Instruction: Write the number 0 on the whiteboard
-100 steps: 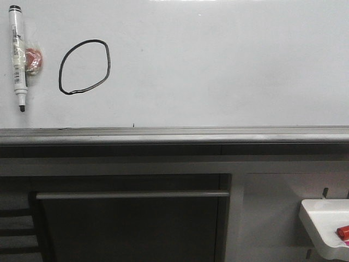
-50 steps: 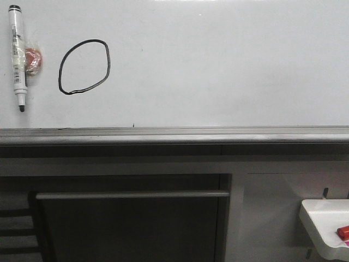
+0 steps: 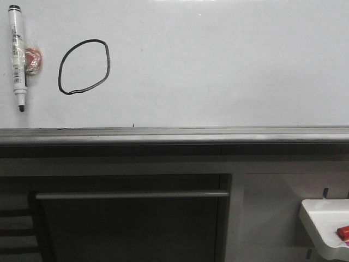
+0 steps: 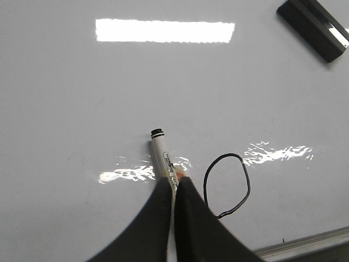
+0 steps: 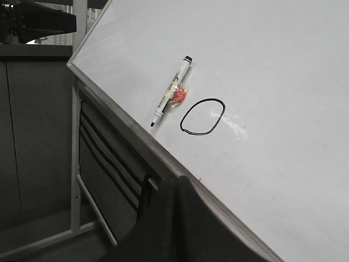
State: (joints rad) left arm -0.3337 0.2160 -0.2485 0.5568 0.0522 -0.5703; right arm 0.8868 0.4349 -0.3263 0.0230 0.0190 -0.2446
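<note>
The number 0 (image 3: 84,66) is a closed, lopsided black oval on the left part of the whiteboard (image 3: 229,65). A white marker (image 3: 18,57) with a red lump taped to it rests on the board just left of the oval, tip down. Neither gripper shows in the front view. In the left wrist view my left gripper (image 4: 174,183) has its fingers together, empty, away from the board, with the marker (image 4: 161,153) and the oval (image 4: 227,184) beyond it. My right gripper (image 5: 175,180) is shut and empty, below the board's edge; the oval (image 5: 202,116) and marker (image 5: 172,91) show far off.
A grey metal strip (image 3: 174,135) runs along the board's lower edge. Below it is a dark frame with a horizontal rail (image 3: 131,194). A small white tray (image 3: 322,224) holding a red object (image 3: 343,232) sits at lower right. A black block (image 4: 316,27) is on the board.
</note>
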